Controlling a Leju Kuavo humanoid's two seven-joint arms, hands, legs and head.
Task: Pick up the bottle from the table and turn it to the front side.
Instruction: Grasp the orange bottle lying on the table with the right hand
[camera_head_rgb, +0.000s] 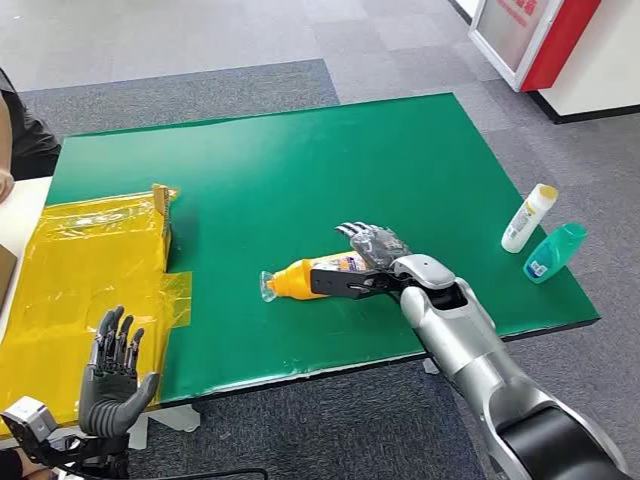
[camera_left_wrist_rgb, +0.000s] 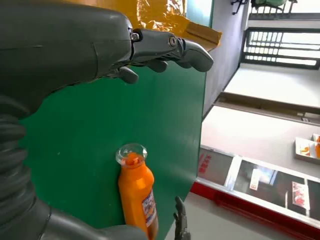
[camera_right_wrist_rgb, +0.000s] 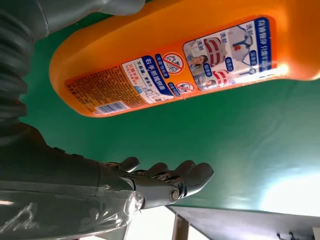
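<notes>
the orange bottle lies on its side on the green table, clear cap toward the yellow sheet — the right hand cups its base end, fingers behind and thumb in front, while the left hand hovers open, holding nothing.

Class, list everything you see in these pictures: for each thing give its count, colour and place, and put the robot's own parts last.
Table mat: one, green, covering the table.
Orange bottle: one, orange with clear cap, lying on its side mid-mat.
White bottle: one, white with yellow cap, standing at the mat's right edge.
Teal bottle: one, teal, standing beside the white bottle.
Yellow wrap: one, yellow, on the table's left part.
Right hand: one, dark grey, around the orange bottle's base end.
Left hand: one, dark grey, fingers apart, near the yellow wrap.
</notes>
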